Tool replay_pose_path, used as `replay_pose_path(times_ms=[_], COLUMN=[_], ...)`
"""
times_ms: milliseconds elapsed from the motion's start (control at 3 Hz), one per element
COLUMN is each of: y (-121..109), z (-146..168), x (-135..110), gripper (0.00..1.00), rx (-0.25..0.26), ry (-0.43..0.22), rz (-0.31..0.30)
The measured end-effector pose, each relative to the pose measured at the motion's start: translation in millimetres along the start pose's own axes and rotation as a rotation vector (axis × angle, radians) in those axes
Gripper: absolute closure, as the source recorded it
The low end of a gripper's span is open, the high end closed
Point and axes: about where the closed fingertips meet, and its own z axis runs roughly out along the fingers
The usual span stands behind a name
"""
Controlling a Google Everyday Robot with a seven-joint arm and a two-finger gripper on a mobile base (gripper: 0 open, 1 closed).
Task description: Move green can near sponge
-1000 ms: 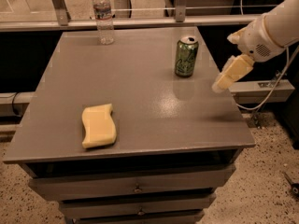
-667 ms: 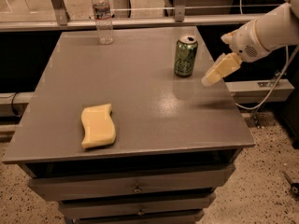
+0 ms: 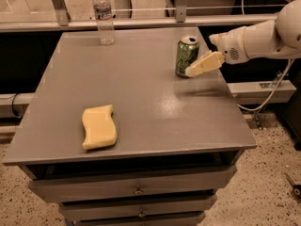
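Since a second ago the claw (image 3: 194, 70) has swung in from the right edge of the table (image 3: 141, 74), and now its tip sits just at the lower right side of the green can (image 3: 187, 56); actual contact is unclear. The claw is wide open. The green can stands upright at the table's right rear, unmoved. The sponge (image 3: 99, 127) lies flat near the front left, well apart from the can. A clear water bottle (image 3: 104, 15) stands upright at the back edge. The white arm (image 3: 263, 34) reaches in from the right.
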Motion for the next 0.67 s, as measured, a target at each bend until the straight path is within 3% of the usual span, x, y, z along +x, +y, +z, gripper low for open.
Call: replay_pose_path(times_ms=[333,667], y=[-2.7,0.1], z=[24.1,36.4], x=[-6.7,-14.1], gripper=[0.04,0.33], rx=[-0.025,-0.050], ry=[-0.144,-0.225], rz=[0.037,0.050])
